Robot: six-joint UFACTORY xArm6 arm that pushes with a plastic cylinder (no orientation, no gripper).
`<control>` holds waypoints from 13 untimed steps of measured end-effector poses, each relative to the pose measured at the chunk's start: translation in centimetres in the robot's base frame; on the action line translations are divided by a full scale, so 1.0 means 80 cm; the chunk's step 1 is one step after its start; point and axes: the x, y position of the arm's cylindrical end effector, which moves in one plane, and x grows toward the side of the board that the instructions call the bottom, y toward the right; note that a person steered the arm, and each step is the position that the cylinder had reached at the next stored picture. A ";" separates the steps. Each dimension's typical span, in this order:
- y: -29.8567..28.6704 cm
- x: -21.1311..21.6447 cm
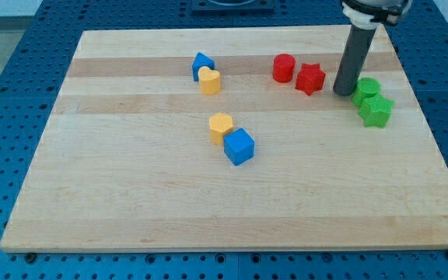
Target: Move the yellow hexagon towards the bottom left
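Observation:
The yellow hexagon (221,126) lies near the middle of the wooden board (131,194), touching a blue cube (239,146) at its lower right. My tip (342,92) rests on the board at the upper right, between a red star (310,78) and a green cylinder (366,89). The tip is far to the right of the yellow hexagon and apart from it. The dark rod rises from the tip to the view's top edge.
A blue block (201,64) and a yellow heart-like block (210,80) sit together at the upper middle. A red cylinder (284,68) stands left of the red star. A green star (376,110) lies just below the green cylinder.

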 end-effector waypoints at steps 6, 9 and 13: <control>-0.176 0.061; -0.270 0.090; -0.294 0.152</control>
